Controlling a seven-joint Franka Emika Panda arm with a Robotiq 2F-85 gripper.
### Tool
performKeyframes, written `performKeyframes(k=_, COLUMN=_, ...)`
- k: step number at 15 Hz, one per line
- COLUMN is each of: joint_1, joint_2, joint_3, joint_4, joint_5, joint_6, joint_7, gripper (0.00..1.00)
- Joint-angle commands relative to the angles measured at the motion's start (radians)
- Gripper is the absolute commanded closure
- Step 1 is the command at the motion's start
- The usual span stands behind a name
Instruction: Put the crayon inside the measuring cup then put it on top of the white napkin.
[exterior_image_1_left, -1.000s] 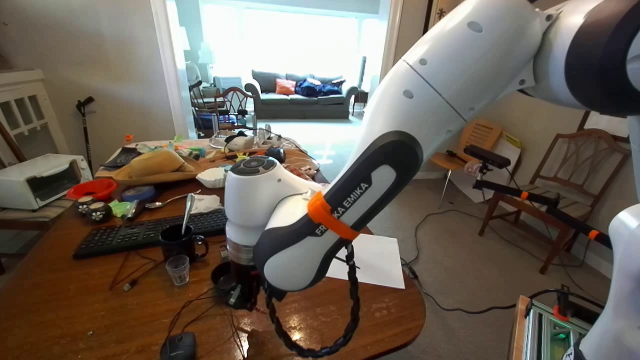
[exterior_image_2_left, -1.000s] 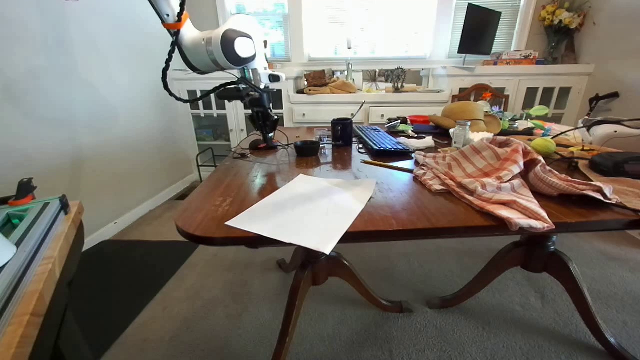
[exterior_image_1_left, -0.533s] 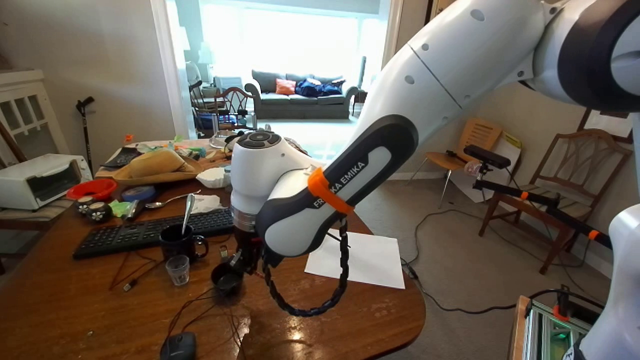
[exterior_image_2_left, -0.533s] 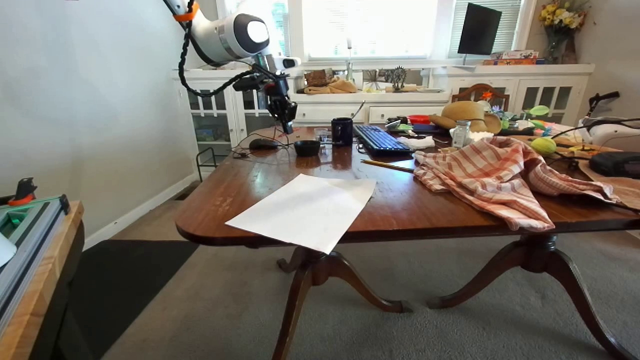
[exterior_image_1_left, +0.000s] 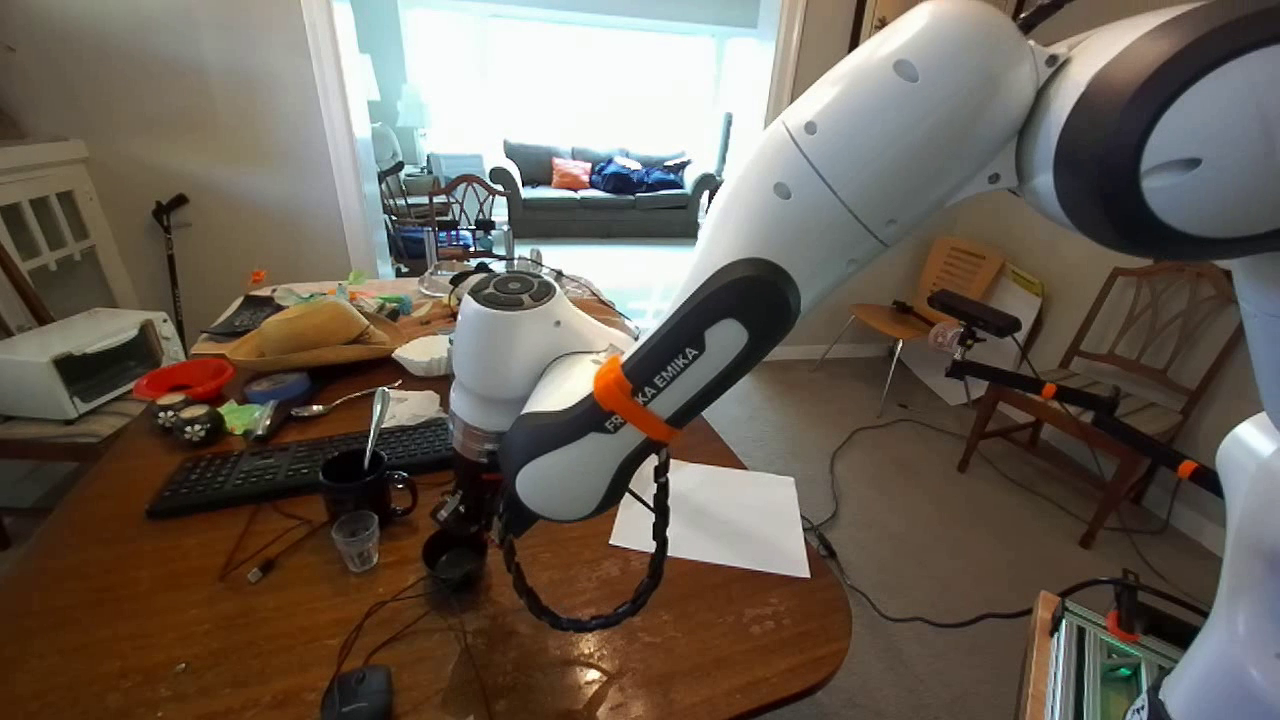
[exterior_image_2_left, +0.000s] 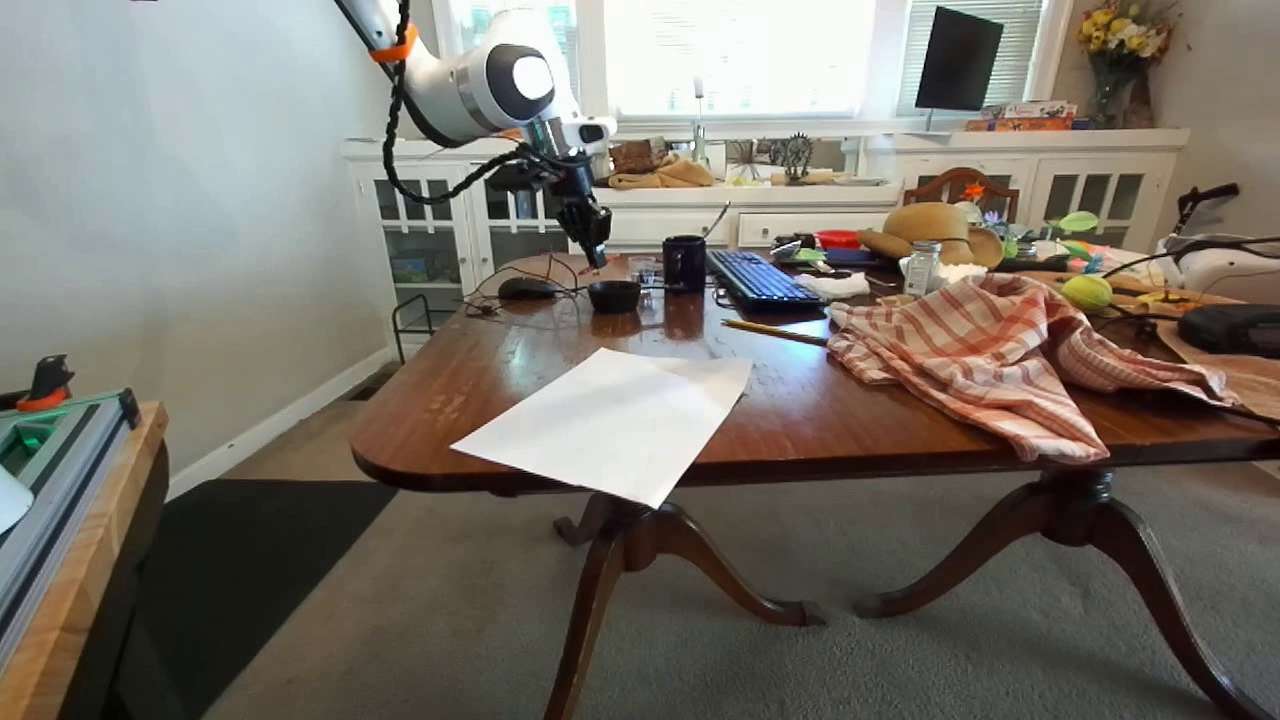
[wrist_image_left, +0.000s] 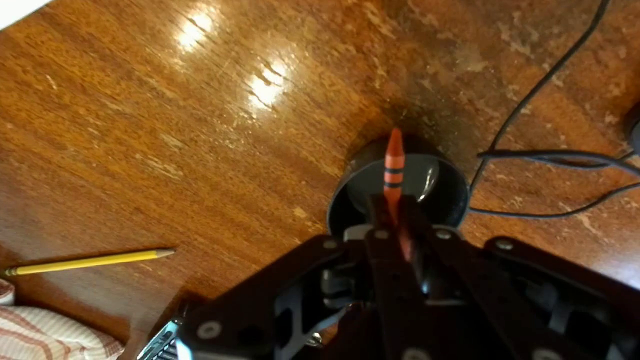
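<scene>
My gripper (wrist_image_left: 393, 204) pinches the crayon (wrist_image_left: 394, 161) above the cup (wrist_image_left: 452, 192), tip seemingly past the rim; if I release at this slant, it could clip the edge and roll away.

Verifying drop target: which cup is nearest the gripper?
The low black measuring cup, close below the gripper; the tall dark mug and clear cup stand farther off.
</scene>
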Motion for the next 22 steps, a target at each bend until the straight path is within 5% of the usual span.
performKeyframes(k=1, joint_1=0.060, joint_2=0.070, joint_3=-0.072, joint_4=0.029, joint_5=-0.042, joint_6=0.140, joint_7=0.112, gripper=0.98)
performKeyframes(k=8, joint_1=0.236, joint_2=0.177, joint_3=-0.288, joint_4=0.050, joint_5=0.021, joint_6=0.366, joint_7=0.234, gripper=0.98)
performKeyframes(k=14, joint_1=0.342, joint_2=0.238, joint_3=-0.383, joint_4=0.048, joint_5=0.150, joint_6=0.426, joint_7=0.238, gripper=0.98)
performKeyframes(k=15, joint_1=0.353, joint_2=0.240, joint_3=-0.389, joint_4=0.048, joint_5=0.173, joint_6=0.423, joint_7=0.235, gripper=0.66)
performKeyframes(k=16, joint_1=0.362, joint_2=0.245, joint_3=-0.395, joint_4=0.048, joint_5=0.192, joint_6=0.426, joint_7=0.230, gripper=0.65)
performKeyframes(k=22, joint_1=0.422, joint_2=0.261, joint_3=-0.496, joint_4=0.080, joint_5=0.255, joint_6=0.411, joint_7=0.229, gripper=0.21)
